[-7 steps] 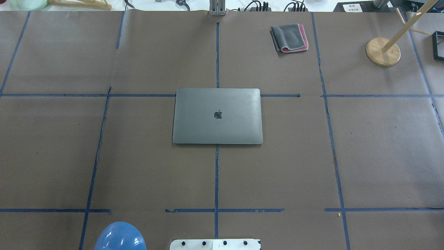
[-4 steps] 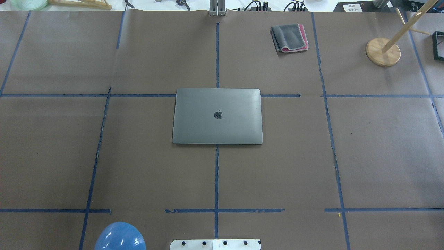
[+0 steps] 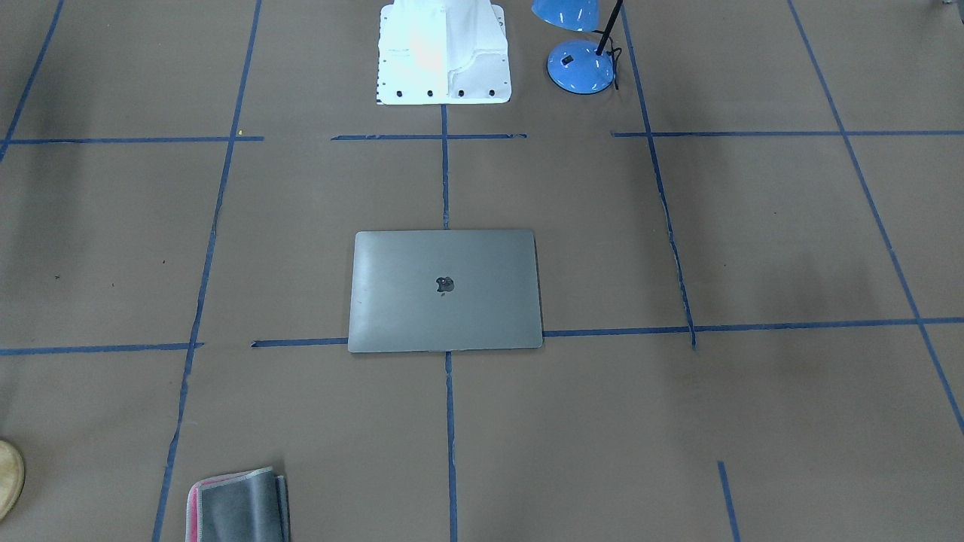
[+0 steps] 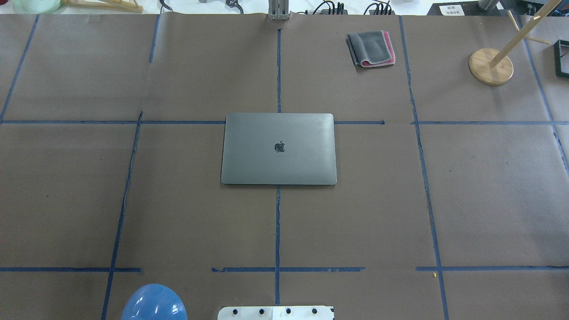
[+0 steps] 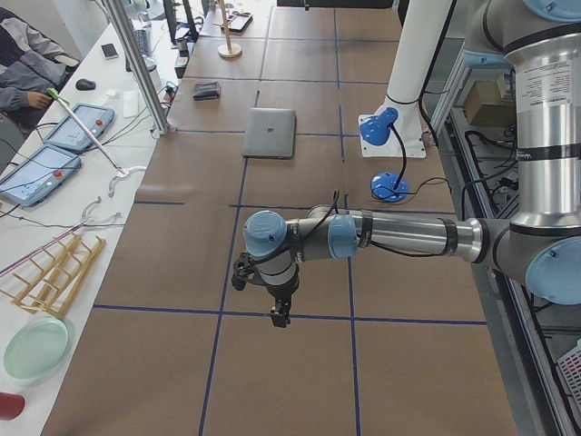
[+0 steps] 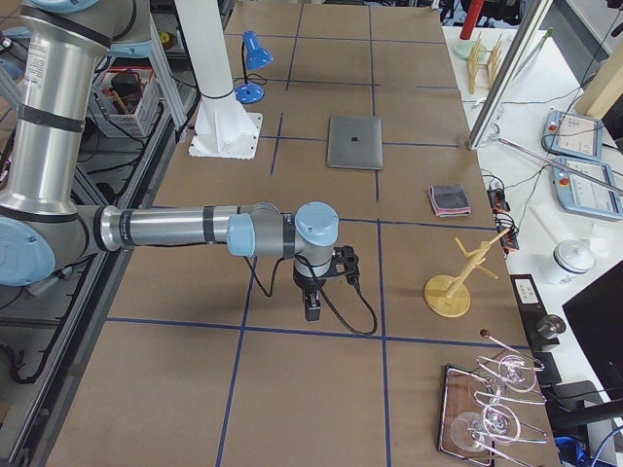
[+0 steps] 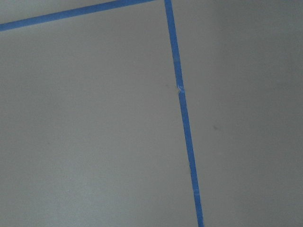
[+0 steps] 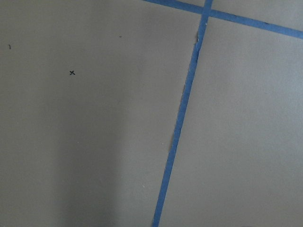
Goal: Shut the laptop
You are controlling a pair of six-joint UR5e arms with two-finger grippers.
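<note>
On taped brown table (image 4: 89, 200), left to right: blue lamp (image 4: 153, 304) at near edge; laptop (image 4: 278, 148) closed flat at centre, apple logo (image 4: 279, 146) up; grey-pink cloth (image 4: 371, 48) and wooden stand (image 4: 490, 66) far side. Left gripper (image 5: 280, 316) and right gripper (image 6: 312, 313) well apart from laptop, over bare table at opposite ends; finger spread impossible to tell.

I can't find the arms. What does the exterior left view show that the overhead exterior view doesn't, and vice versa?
Only the exterior left view shows the robot's left arm, its hand hanging over bare brown paper, far from the slim grey metal laptop; open or shut, I cannot tell. Only the overhead view shows the pink edge of the folded grey cloth. Both show the laptop flat, lid down, nothing touching it.
</note>
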